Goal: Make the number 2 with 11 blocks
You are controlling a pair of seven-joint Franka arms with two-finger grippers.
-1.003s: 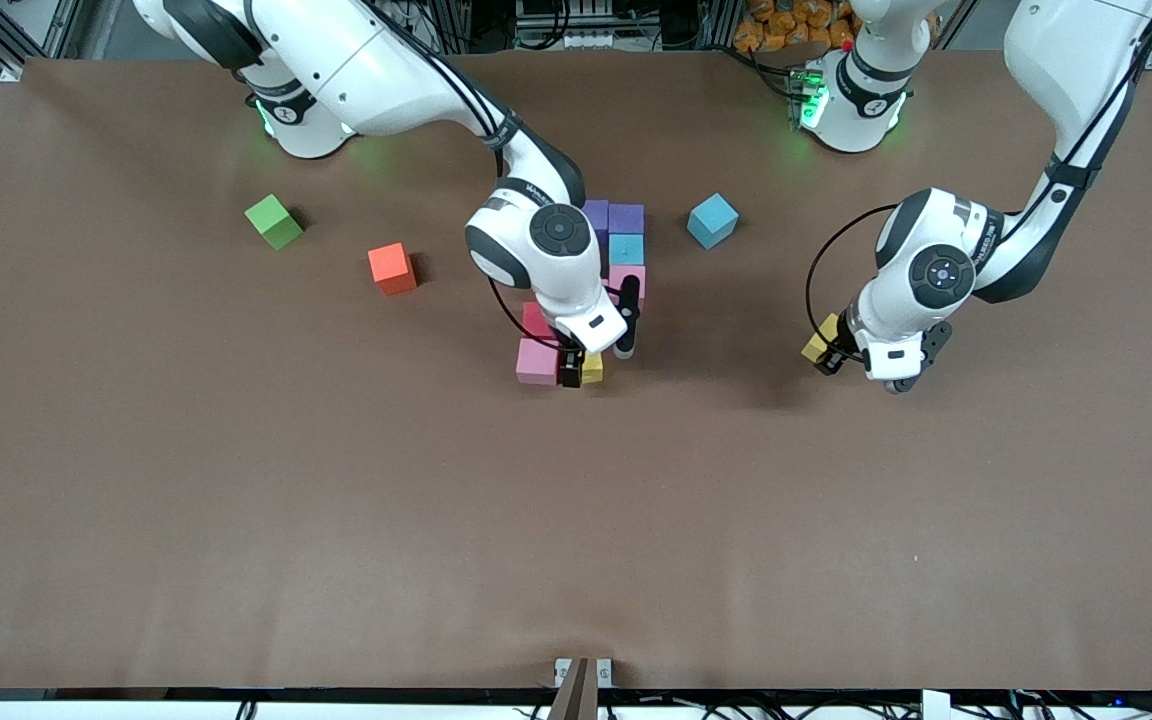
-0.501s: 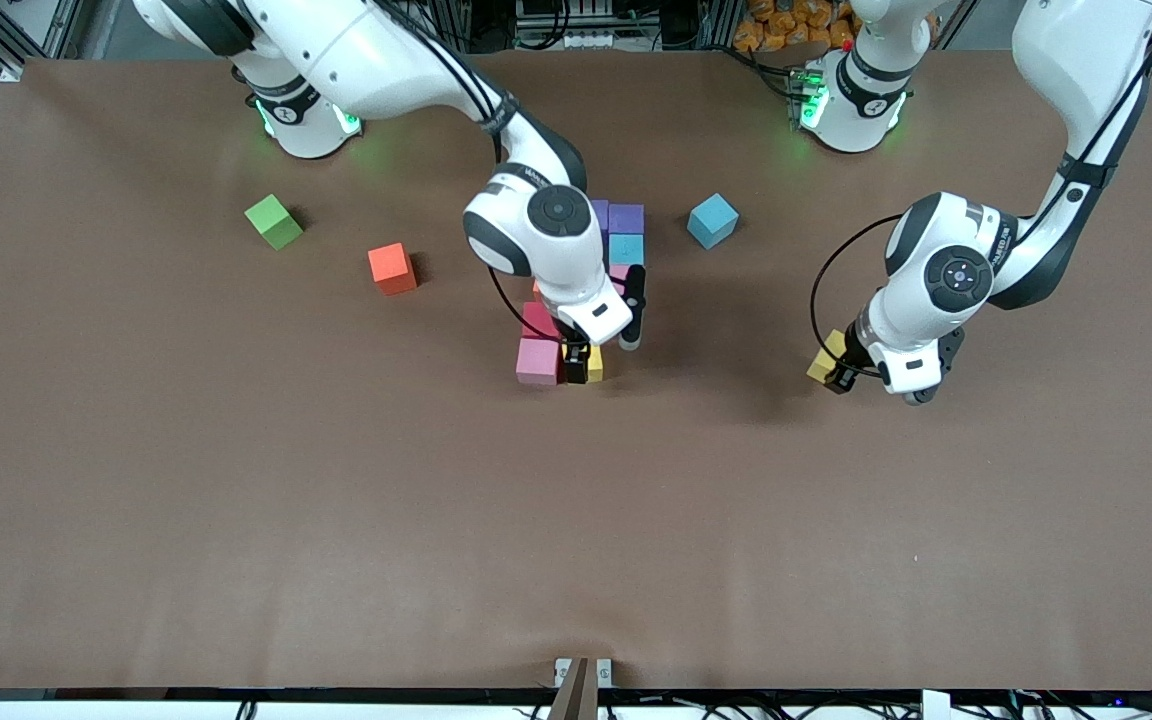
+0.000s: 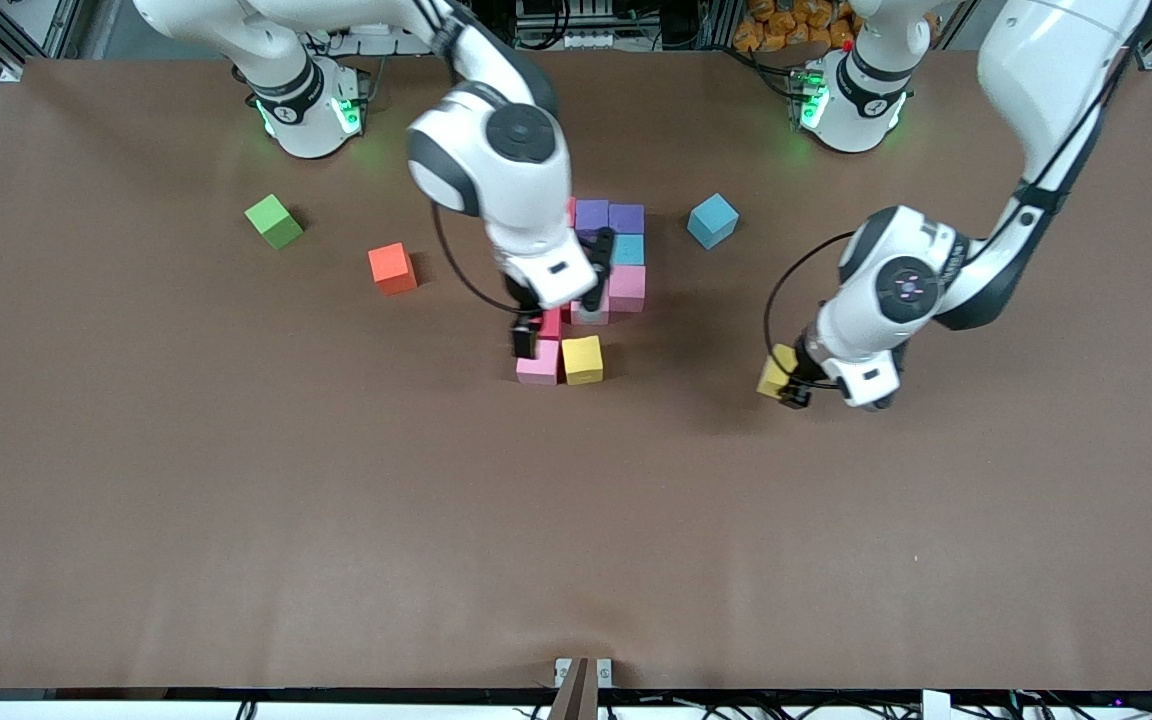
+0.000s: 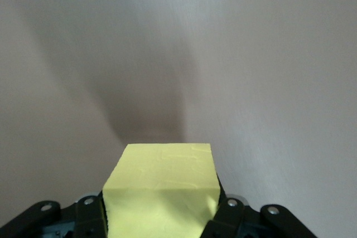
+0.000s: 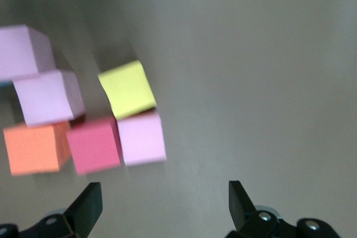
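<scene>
Front view: the left gripper (image 3: 794, 385), closed on a yellow cube (image 3: 776, 372), hangs toward the left arm's end from the placed yellow cube (image 3: 582, 359), probably its target neighbour; the right gripper (image 3: 558, 320), fingers wide and empty, hovers over the cluster

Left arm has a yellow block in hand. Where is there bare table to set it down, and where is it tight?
The left gripper holds a yellow cube over bare table. Open room lies between it and the placed yellow cube, and all along the table nearer the front camera. It is crowded at the block cluster, where the open right gripper hangs.
</scene>
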